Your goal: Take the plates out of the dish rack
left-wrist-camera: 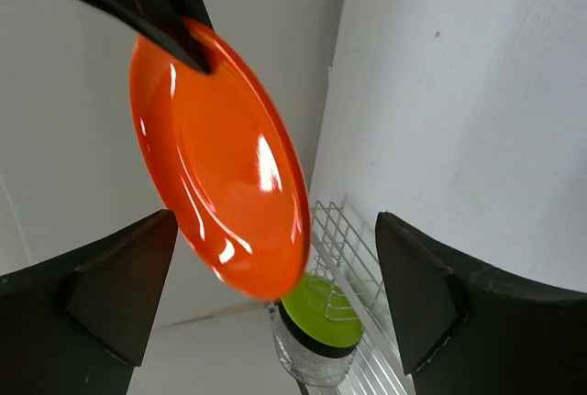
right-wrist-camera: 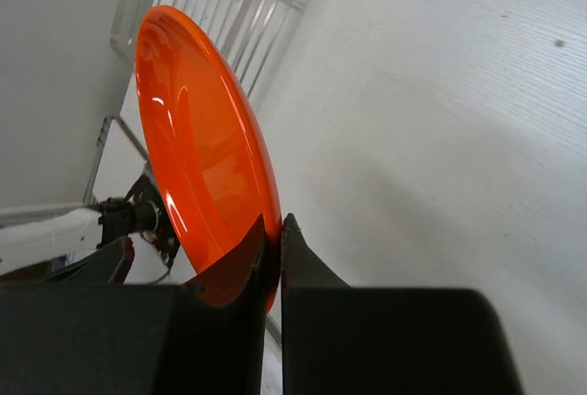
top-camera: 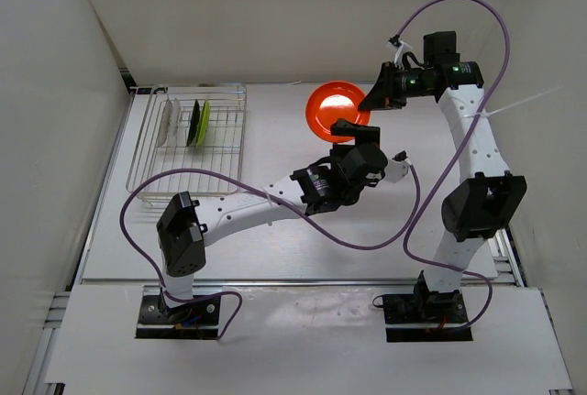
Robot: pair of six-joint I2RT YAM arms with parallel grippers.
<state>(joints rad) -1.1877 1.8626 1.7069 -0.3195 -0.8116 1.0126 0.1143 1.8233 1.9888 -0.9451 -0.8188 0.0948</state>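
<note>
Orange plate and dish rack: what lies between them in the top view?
Nothing: in the top view only bare white table separates the orange plate from the dish rack.

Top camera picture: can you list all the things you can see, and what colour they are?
orange plate: one, orange, in the air over the far middle of the table, pinched at its rim
green plate: one, lime green, standing on edge in the rack
black plate: one, black, standing beside the green one
clear plate: one, see-through, standing left of the black one
dish rack: one, silver wire, far left
table: one, white
cables: two, purple, one on each arm
right gripper: one, black, shut on the orange plate
left gripper: one, black, open, by the orange plate
</note>
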